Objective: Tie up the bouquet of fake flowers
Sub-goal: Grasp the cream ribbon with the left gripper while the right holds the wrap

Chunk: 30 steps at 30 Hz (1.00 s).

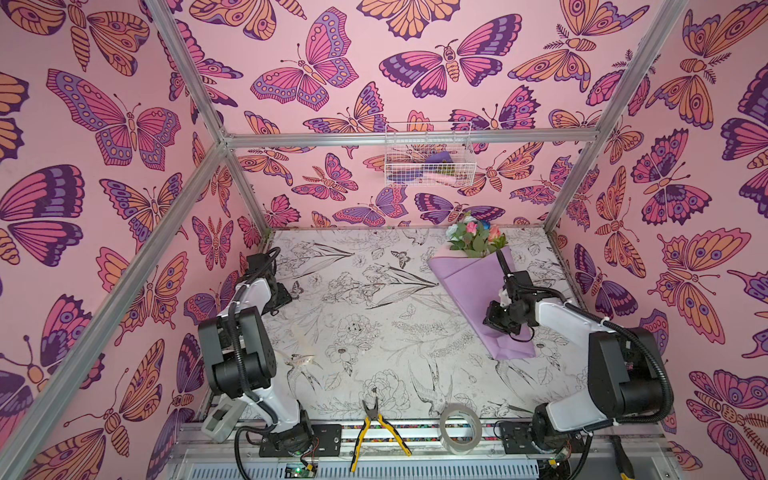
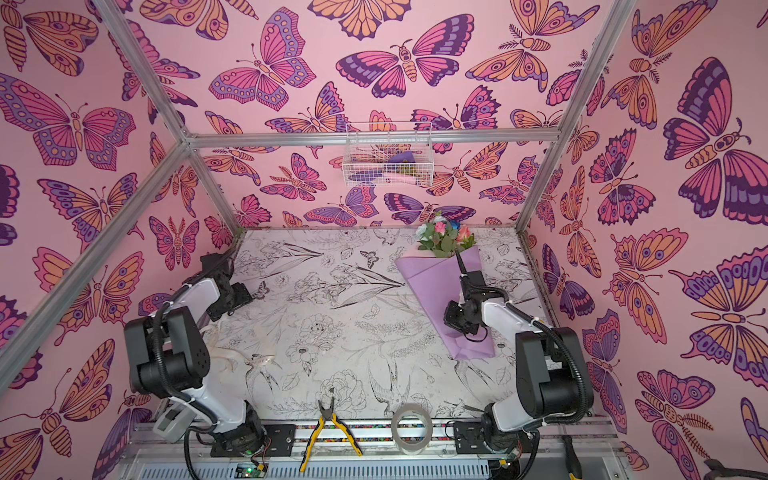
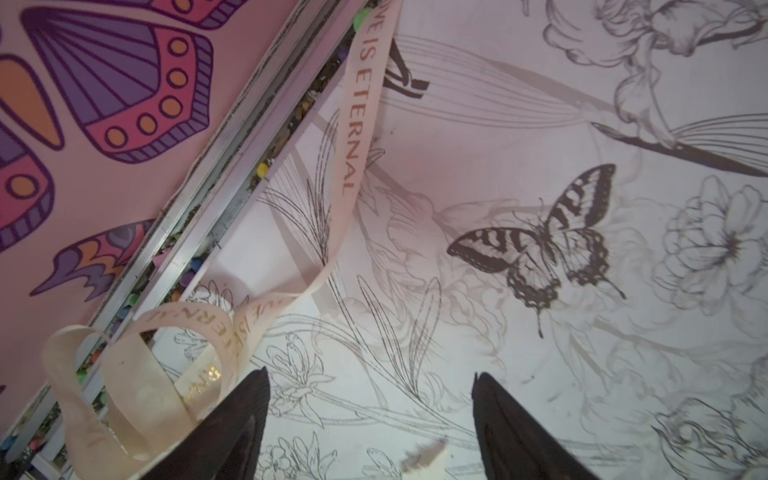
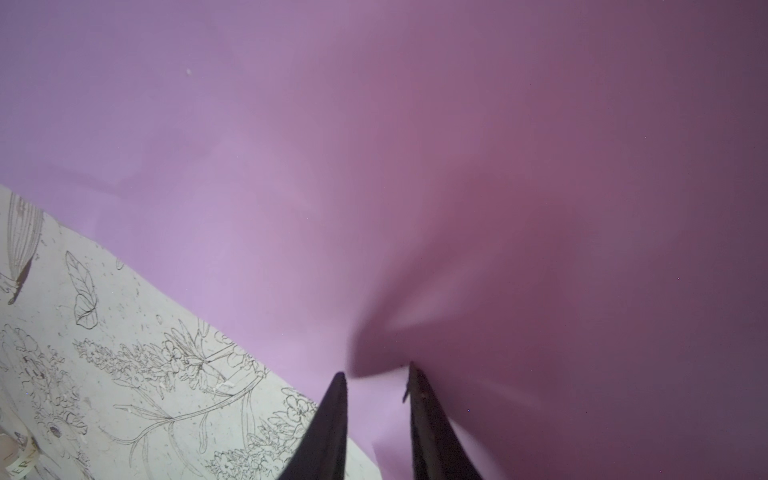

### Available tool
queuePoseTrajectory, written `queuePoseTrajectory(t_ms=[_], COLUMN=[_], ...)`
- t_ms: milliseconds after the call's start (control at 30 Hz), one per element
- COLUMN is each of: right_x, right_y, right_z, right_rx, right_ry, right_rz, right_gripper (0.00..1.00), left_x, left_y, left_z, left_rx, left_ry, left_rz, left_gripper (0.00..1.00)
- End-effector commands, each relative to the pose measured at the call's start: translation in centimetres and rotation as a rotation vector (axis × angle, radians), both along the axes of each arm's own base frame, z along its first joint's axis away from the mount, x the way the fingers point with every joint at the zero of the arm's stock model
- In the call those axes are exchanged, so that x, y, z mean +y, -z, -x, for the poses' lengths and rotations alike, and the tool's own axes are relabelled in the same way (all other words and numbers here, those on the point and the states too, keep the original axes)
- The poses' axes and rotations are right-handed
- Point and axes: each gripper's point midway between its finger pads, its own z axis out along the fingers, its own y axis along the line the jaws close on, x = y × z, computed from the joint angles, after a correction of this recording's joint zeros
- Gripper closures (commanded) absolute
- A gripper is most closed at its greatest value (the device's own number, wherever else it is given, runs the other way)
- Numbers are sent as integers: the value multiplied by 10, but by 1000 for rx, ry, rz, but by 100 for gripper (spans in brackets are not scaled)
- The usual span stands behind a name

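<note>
Right now the bouquet (image 1: pixel 473 299), a long cone of lilac paper, lies flat on the white table (image 1: pixel 374 340) printed with line-drawn flowers, close to its right edge. Its wide end points to the far edge, where the fake flowers (image 1: pixel 476 239), roses with green leaves and white, pink, coral and blue heads, stick out. The right gripper (image 4: pixel 376 370) sits on the cone's narrow half, its black fingers (image 4: pixel 332 428) drawn near together with a fold of lilac paper pinched between the tips. The left gripper (image 3: pixel 370 376) hangs low by the left edge, jaws apart with nothing between them. A cream ribbon (image 3: pixel 357 124) with printed lettering curls in loops along that edge, one loop just beside a left finger; whether they touch I cannot tell. Yellow-handled pliers (image 1: pixel 376 428) and a roll of clear tape (image 1: pixel 460 428) lie at the near edge.
</note>
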Motion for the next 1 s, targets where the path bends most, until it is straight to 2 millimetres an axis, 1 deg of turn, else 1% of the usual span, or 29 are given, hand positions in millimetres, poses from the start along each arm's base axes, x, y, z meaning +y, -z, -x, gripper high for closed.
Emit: queuePoseTrajectory(t_ms=[0, 33, 233, 267, 333, 433, 533, 633, 700, 733, 800, 900, 967], right_x=[2, 2, 2, 2, 3, 3, 3, 2, 1, 1, 2, 3, 4], right_y=[-2, -1, 0, 9, 10, 13, 15, 18, 20, 21, 23, 26, 29], right_z=[-9, -10, -12, -9, -9, -9, -7, -5, -4, -4, -4, -7, -8], right_rx=[-13, -9, -9, 21, 21, 29, 42, 48, 51, 50, 49, 50, 55], right_ry=[5, 6, 8, 11, 11, 13, 10, 9, 12, 11, 10, 8, 6], right_rz=[14, 17, 16, 18, 14, 15, 16, 25, 29, 27, 23, 18, 16], right_gripper=[72, 72, 73, 73, 73, 73, 73, 73, 73, 73, 73, 74, 74], left_x=[11, 14, 26, 27, 28, 26, 23, 15, 5, 0, -18, -69, -122], left_y=[7, 11, 31, 35, 41, 46, 50, 53, 50, 46, 34, 0, -33], left_z=[2, 1, -5, -5, -6, -10, -13, -18, -25, -30, -41, -65, -83], left_rx=[48, 50, 74, 90, 107, 116, 113, 97, 68, 50, 12, -100, -210], left_ry=[13, 2, -39, -45, -49, -44, -32, -20, 0, 14, 59, 171, 283], left_rz=[3, 19, 75, 83, 98, 122, 148, 195, 229, 238, 253, 292, 347], left_gripper=[24, 27, 31, 32, 35, 43, 60, 86, 100, 100, 100, 100, 100])
